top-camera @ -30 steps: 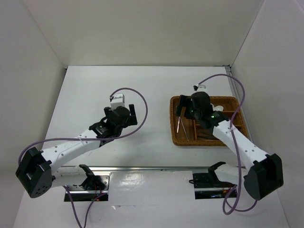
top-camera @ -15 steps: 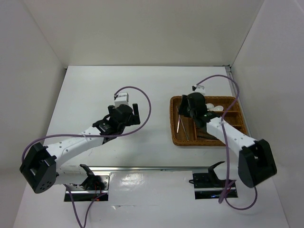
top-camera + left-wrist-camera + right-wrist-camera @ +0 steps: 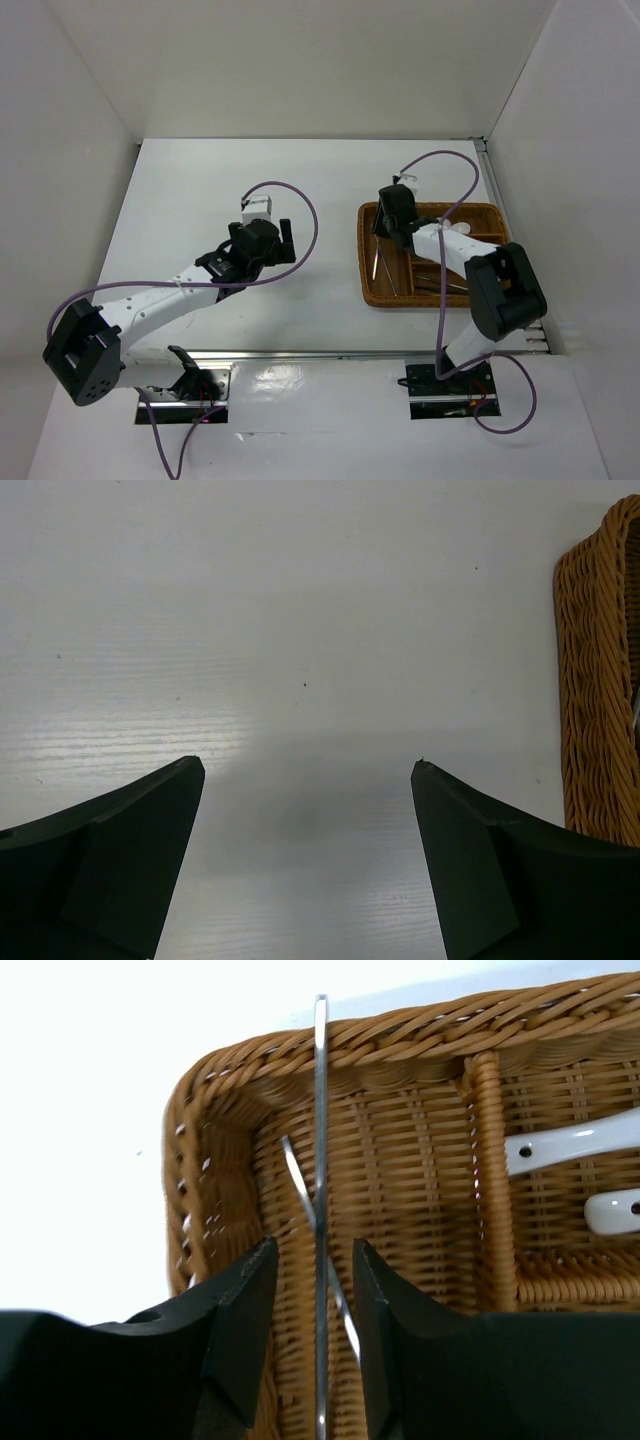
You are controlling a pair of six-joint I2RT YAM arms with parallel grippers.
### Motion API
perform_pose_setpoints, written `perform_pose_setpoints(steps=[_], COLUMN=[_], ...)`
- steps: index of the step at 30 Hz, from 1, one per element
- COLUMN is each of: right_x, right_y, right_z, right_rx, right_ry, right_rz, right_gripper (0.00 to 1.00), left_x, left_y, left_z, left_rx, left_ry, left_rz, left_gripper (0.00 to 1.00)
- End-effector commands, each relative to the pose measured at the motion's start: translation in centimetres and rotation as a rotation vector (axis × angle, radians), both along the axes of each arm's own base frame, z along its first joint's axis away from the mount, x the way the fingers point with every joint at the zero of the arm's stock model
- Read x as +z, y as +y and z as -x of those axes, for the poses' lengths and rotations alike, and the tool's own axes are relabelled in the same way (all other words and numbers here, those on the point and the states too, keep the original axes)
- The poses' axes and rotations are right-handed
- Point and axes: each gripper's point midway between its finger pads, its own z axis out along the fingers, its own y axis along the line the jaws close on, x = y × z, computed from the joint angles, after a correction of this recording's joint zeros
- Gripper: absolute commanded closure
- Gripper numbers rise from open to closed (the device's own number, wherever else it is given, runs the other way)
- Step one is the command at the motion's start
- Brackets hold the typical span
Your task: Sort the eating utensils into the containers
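Note:
The brown wicker tray (image 3: 368, 292) lies at the right of the table. Over its long left section hangs my right gripper (image 3: 314, 1242), open, its jaws narrow on either side of a thin metal chopstick (image 3: 320, 1110) without touching it. The chopstick leans on the far rim (image 3: 400, 1045), and a second metal chopstick (image 3: 296, 1175) crosses under it. Two white spoons (image 3: 570, 1145) lie in the neighbouring section. Seen from above, the metal chopsticks (image 3: 376, 262) lie in the left section and dark utensils (image 3: 440, 285) in a near one. My left gripper (image 3: 308, 765) is wide open and holds nothing.
The left arm (image 3: 180, 290) reaches over the middle of the white table, its gripper (image 3: 258, 240) a short way left of the tray, whose wall (image 3: 590, 680) shows in the left wrist view. White walls close in three sides. A purple cable (image 3: 445, 165) loops over the tray's far edge.
My right gripper has moved toward the tray's far left corner and its jaws have narrowed around the metal chopstick. The left arm shifted slightly at first, then stayed still.

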Motion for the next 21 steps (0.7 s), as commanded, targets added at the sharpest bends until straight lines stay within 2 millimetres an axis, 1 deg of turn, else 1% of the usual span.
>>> perform_pose_setpoints(steps=[1,3,4,5,6,7,9,11,12,13,15,16,17,18,20,21], right_x=[1.0,0.4,0.4,-0.1,-0.1,-0.1,-0.5,-0.7,-0.5,-0.4,0.1,1.2,1.2,1.4,2.2,2.5], right_y=[-0.6,-0.5,-0.5,-0.5,-0.5,-0.2,-0.3,-0.4,-0.5,-0.6,-0.8,-0.6,-0.8,-0.4,-0.3,-0.3], right_z=[-2.7,-2.9,-2.9,-2.9,-2.9,-3.0,-3.0,-2.8,-2.9,-2.5,-1.9,-1.9,-1.2,-0.8,-0.1,0.1], right_rx=[-0.046,-0.045,-0.045,-0.045,-0.045,-0.038,-0.038,-0.038,-0.053,-0.061,-0.061,-0.052,-0.051,-0.017,0.007,0.014], right_ry=[-0.058,-0.047,-0.047,-0.036,-0.035,-0.033,-0.025,-0.012,-0.012,-0.001,0.008,-0.003,0.021,0.028,0.037,0.037], right_rz=[0.005,0.009,0.009,0.014,0.014,0.008,0.012,0.017,0.017,0.012,0.015,0.002,0.012,0.004,-0.001,-0.008], right_gripper=[0.59,0.62,0.62,0.63,0.65,0.71,0.76,0.9,0.96,1.0,1.0,1.0,1.0,1.0,1.0,1.0], left_x=[0.5,0.3,0.0,0.0,0.0,0.0,-0.1,-0.3,-0.3,0.1,0.1,0.1,0.1,0.1,0.1,-0.2], left_y=[0.1,0.5,0.5,0.5,0.5,0.5,0.8,0.9,1.2,1.0,1.2,1.2,1.2,1.2,1.2,1.2], left_z=[-0.4,-0.5,-0.5,-0.5,-0.5,-0.5,-0.4,-0.3,-0.5,-0.6,-0.7,-0.7,-0.7,-0.7,-0.7,-0.7], left_rx=[0.011,0.02,0.02,0.02,0.02,0.02,0.028,0.028,0.037,0.037,0.044,0.044,0.044,0.044,0.044,0.044], left_ry=[-0.017,-0.01,-0.003,-0.003,-0.003,-0.003,0.0,0.007,0.007,0.0,-0.003,-0.003,-0.003,-0.003,-0.003,0.005], left_rz=[0.001,-0.005,-0.011,-0.011,-0.011,-0.011,-0.021,-0.027,-0.027,-0.021,-0.025,-0.025,-0.025,-0.025,-0.025,-0.032], left_gripper=[0.0,0.0,0.0,0.0,0.0,0.0,0.0,0.0,0.0,0.0,0.0,0.0,0.0,0.0,0.0,0.0])
